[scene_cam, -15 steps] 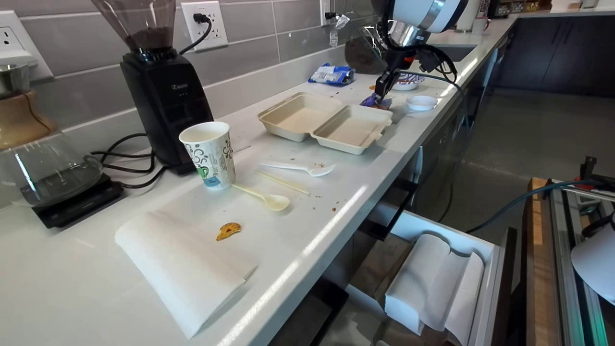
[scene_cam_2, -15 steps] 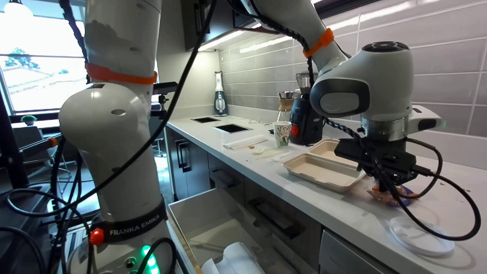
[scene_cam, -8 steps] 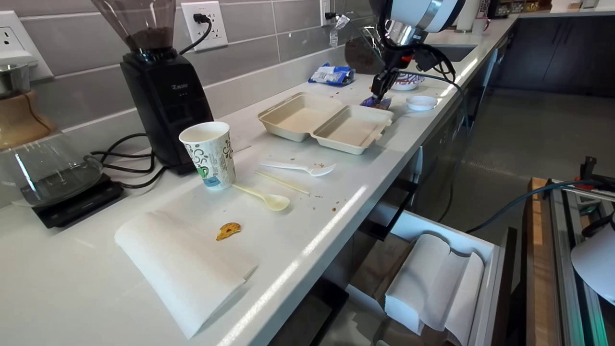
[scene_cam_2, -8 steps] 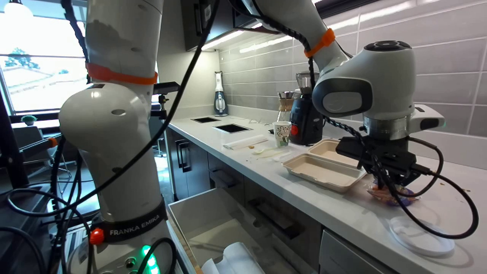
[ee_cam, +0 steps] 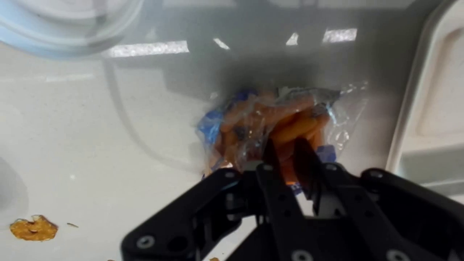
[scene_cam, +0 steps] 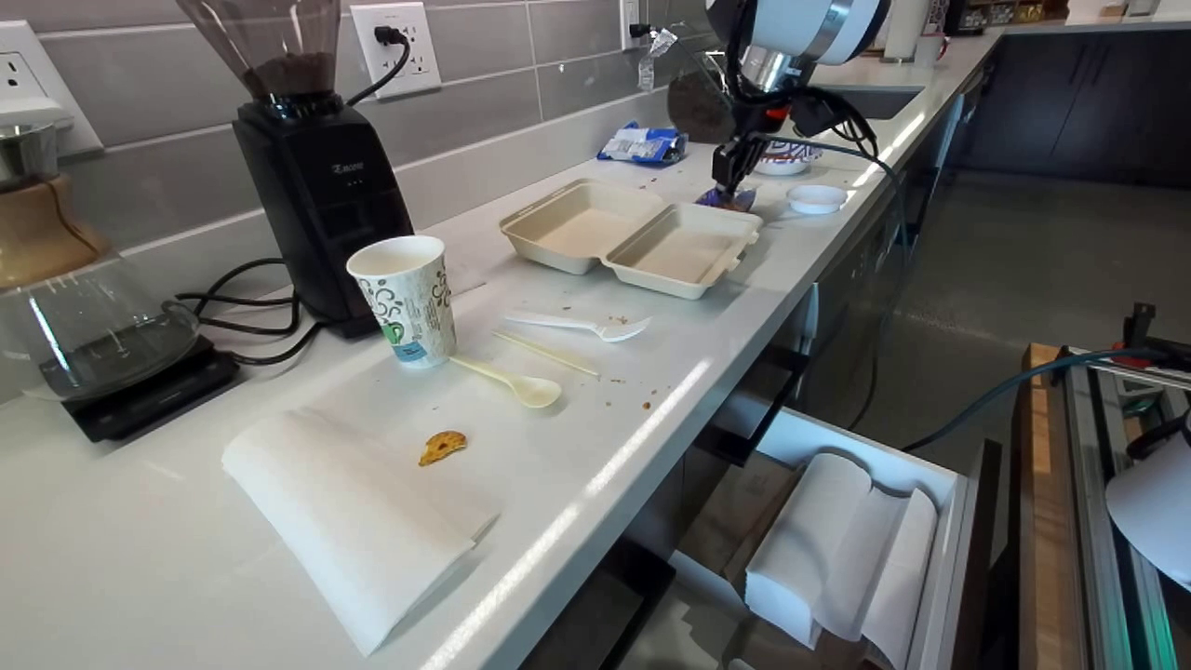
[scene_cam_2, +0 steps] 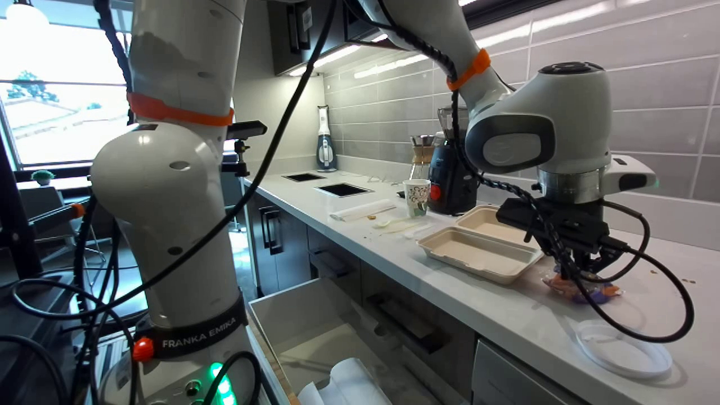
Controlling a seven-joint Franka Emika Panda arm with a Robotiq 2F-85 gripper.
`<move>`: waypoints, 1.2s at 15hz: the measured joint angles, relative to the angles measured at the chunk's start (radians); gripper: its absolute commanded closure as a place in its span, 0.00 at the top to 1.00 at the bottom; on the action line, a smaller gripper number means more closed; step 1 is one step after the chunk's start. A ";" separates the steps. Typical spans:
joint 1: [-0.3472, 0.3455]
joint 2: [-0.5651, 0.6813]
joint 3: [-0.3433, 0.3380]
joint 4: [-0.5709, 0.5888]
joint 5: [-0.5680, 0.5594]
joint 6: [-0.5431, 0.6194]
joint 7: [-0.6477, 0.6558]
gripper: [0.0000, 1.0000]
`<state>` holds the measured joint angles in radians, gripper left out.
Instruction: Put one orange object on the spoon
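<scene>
The orange pieces (ee_cam: pixel 293 130) were bright and shaped like fat sticks. They lay in a heap in a crinkly see-through bag (ee_cam: pixel 212 125) on the counter (scene_cam: pixel 530 465). The spoon (scene_cam: pixel 534 391) was pale yellow and lay flat, scoop side up, its handle tip just beside the paper cup (scene_cam: pixel 407 298), well apart from the bag.

One spoon (scene_cam: pixel 526 387), one fork (scene_cam: pixel 608 331)

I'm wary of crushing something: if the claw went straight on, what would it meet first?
Likely the orange pieces in the plastic bag; the claw may be touching them, depth is unclear.
</scene>
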<state>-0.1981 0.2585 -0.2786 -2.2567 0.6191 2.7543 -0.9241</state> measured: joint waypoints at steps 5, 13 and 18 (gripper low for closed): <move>0.043 0.003 -0.055 -0.002 -0.146 0.000 0.167 0.33; -0.058 0.002 0.022 -0.005 -0.351 -0.007 0.336 0.20; -0.103 0.000 0.069 -0.007 -0.371 -0.015 0.350 0.00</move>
<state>-0.3014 0.2586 -0.2093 -2.2636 0.2483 2.7390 -0.5745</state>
